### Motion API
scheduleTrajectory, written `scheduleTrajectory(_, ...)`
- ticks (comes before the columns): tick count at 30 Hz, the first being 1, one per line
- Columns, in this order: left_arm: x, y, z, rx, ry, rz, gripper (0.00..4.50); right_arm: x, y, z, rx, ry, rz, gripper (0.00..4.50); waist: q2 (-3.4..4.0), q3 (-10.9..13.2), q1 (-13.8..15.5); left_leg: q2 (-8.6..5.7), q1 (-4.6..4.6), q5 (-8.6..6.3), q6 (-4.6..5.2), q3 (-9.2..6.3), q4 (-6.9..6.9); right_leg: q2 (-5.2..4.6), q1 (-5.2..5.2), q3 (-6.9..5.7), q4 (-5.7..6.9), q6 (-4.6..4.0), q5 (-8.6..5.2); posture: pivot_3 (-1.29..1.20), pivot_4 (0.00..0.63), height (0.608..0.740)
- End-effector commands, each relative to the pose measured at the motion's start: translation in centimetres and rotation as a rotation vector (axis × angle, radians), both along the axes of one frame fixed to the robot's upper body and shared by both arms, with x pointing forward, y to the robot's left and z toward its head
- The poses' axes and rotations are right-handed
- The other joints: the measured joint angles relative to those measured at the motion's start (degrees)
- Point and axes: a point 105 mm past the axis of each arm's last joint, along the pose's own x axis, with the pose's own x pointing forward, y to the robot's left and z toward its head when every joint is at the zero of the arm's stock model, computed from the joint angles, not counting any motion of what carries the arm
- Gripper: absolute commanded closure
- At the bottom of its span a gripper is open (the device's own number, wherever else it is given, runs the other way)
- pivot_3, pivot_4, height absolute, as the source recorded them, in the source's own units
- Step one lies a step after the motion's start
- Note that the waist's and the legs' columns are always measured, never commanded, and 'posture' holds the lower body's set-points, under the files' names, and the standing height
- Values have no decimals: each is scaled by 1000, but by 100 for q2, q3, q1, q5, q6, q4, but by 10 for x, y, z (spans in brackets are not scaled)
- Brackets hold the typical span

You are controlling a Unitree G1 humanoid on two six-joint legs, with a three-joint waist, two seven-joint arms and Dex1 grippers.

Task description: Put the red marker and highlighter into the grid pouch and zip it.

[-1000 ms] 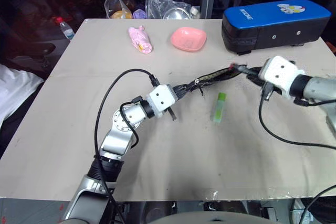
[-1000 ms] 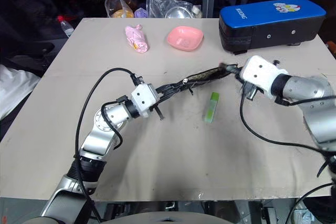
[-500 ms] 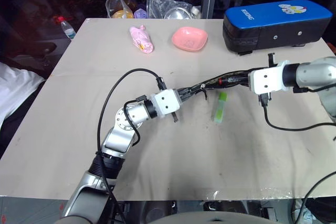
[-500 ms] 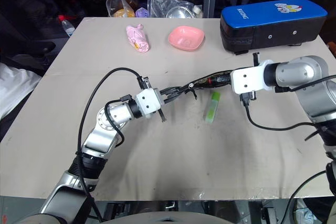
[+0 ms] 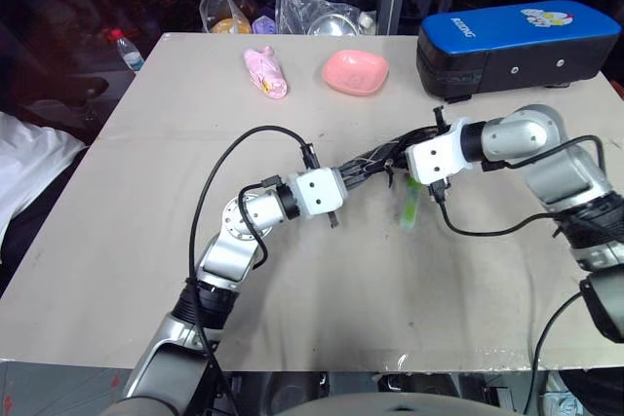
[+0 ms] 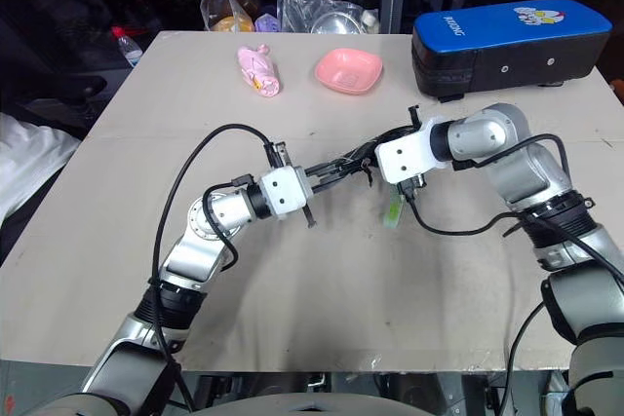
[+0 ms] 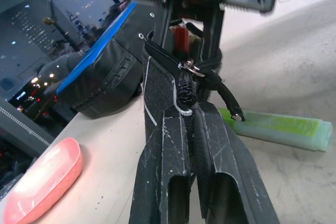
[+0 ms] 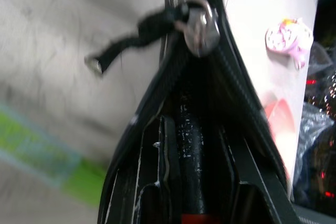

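The grid pouch (image 5: 375, 157) hangs edge-up above the table between my two grippers. My left gripper (image 7: 190, 109) is shut on its near end, just below the zipper pull (image 7: 195, 70). My right gripper (image 5: 398, 153) is shut on the red marker (image 8: 190, 156), whose black barrel points into the pouch's open mouth, right behind the zipper pull (image 8: 198, 22). From the left wrist, the marker's red end (image 7: 181, 38) shows between the right gripper's fingers. The green highlighter (image 5: 410, 208) lies flat on the table just below the right gripper.
A big blue-topped black case (image 5: 517, 41) stands at the far right. A pink dish (image 5: 356, 72) and a pink wrapped item (image 5: 263, 73) lie near the far edge, with plastic bags (image 5: 312, 12) and a bottle (image 5: 125, 50) behind. Black cables loop off both wrists.
My right gripper has swung left along the pouch toward the left gripper and rolled, bringing the red marker to the pouch's mouth. The left gripper has kept its hold in place.
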Motion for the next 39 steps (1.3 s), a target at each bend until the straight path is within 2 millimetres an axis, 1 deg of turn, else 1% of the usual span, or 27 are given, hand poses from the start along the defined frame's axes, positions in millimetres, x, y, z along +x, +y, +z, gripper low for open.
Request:
scheduleTrajectory(1,6,5,12,-36,-30,39,4500,1,-6,17,111,18,-29,2914,0,0,5,0,0,0,0,0,0,0,0,-1,1,0,0,0,150,737)
scheduleTrajectory(3,11,10,11,-31,-33,68,4500,2,-10,32,220,43,-72,1924,0,0,6,1,-1,0,0,-1,2,-1,0,-1,1,0,0,0,150,737)
scheduleTrajectory(5,14,15,12,-32,-37,99,4500,-2,-16,53,385,89,-126,966,0,0,10,2,-2,0,0,-1,3,-2,0,-1,2,0,0,0,150,737)
scheduleTrajectory(6,15,17,12,-33,-38,108,4500,-4,-18,58,428,106,-139,379,0,0,10,3,-3,0,0,-3,3,-2,0,-2,4,0,0,0,150,737)
scheduleTrajectory(7,16,19,13,-41,-38,123,4500,-10,-20,63,494,138,-150,32,0,0,13,3,-2,0,0,-3,3,-3,0,-2,5,0,0,0,150,737)
scheduleTrajectory(9,19,24,16,-63,-36,155,4500,-26,-20,63,627,245,-182,32,0,0,37,5,-3,0,0,-7,3,-4,0,-7,4,0,0,0,150,737)
scheduleTrajectory(11,22,29,18,-85,-32,187,4500,-40,-17,54,746,351,-250,32,-1,-1,71,8,-5,0,0,-13,1,-4,1,-12,3,0,0,0,150,737)
scheduleTrajectory(13,24,34,20,-103,-31,218,4500,-50,-14,39,849,432,-336,32,-1,-1,77,8,-5,0,0,-14,2,-4,1,-11,6,-1,0,0,150,737)
scheduleTrajectory(15,26,39,22,-108,-33,240,4500,-58,-10,28,928,480,-398,32,0,-1,75,8,-5,0,0,-13,2,-5,0,-9,12,-1,0,0,150,737)
scheduleTrajectory(17,28,43,23,-109,-34,259,4500,-60,-9,16,1018,485,-486,32,-2,-2,73,5,-4,-1,0,-15,3,-5,1,-10,13,-1,1,0,150,737)
scheduleTrajectory(18,29,45,24,-110,-34,267,4500,-57,-12,7,1028,427,-560,32,-1,-2,75,4,-4,-1,0,-15,3,-4,1,-10,14,-1,1,0,150,737)
scheduleTrajectory(19,30,47,24,-108,-35,273,4500,-55,-13,-5,1043,407,-629,32,-2,-3,76,3,-3,-1,0,-16,3,-4,1,-10,13,-1,1,0,150,737)
scheduleTrajectory(21,30,50,25,-107,-36,281,4500,-51,-18,-30,1084,420,-799,32,-7,-6,82,-1,-5,0,0,-17,3,-4,1,-12,11,0,0,0,150,737)
scheduleTrajectory(22,30,51,25,-108,-36,282,4500,-51,-17,-39,1092,444,-850,32,-6,-5,80,-2,-5,0,0,-17,3,-4,1,-12,11,0,0,0,150,737)
scheduleTrajectory(24,29,51,26,-107,-36,280,4500,-48,-17,-50,1078,448,-929,32,-6,-5,72,-3,-5,0,0,-14,4,-3,1,-9,12,0,0,0,150,737)
scheduleTrajectory(27,28,49,26,-99,-37,267,4500,-42,-22,-69,1066,465,-1062,32,-6,-5,71,-3,-4,0,-1,-15,4,0,1,-10,12,0,0,0,150,737)
scheduleTrajectory(28,28,48,26,-96,-38,263,4500,-42,-22,-75,1059,488,-1093,32,-6,-5,70,-3,-3,0,-1,-15,4,0,1,-10,12,0,0,0,150,737)
scheduleTrajectory(30,27,47,26,-95,-39,260,4500,-44,-20,-92,1029,594,-1157,32,-6,-5,69,-4,-4,0,-1,-15,4,2,1,-10,10,0,0,0,150,737)
scheduleTrajectory(34,26,47,26,-92,-42,259,4500,-50,-21,-112,1015,729,-1277,32,-20,-15,69,-2,-3,0,-1,-17,3,4,1,-10,10,0,0,0,150,737)
scheduleTrajectory(35,26,47,26,-92,-42,259,4500,-51,-21,-115,1011,752,-1286,261,-25,-18,77,-2,-3,0,-1,-18,3,4,2,-11,10,0,0,0,150,737)
scheduleTrajectory(37,26,47,26,-91,-41,260,4500,-56,-18,-117,971,770,-1262,875,-27,-19,85,-2,-3,0,0,-21,3,3,4,-14,9,0,0,0,150,737)
scheduleTrajectory(39,26,47,26,-90,-41,260,4500,-58,-20,-116,935,741,-1246,1688,-28,-20,83,-2,-4,-1,1,-21,3,1,4,-13,6,0,0,0,150,737)
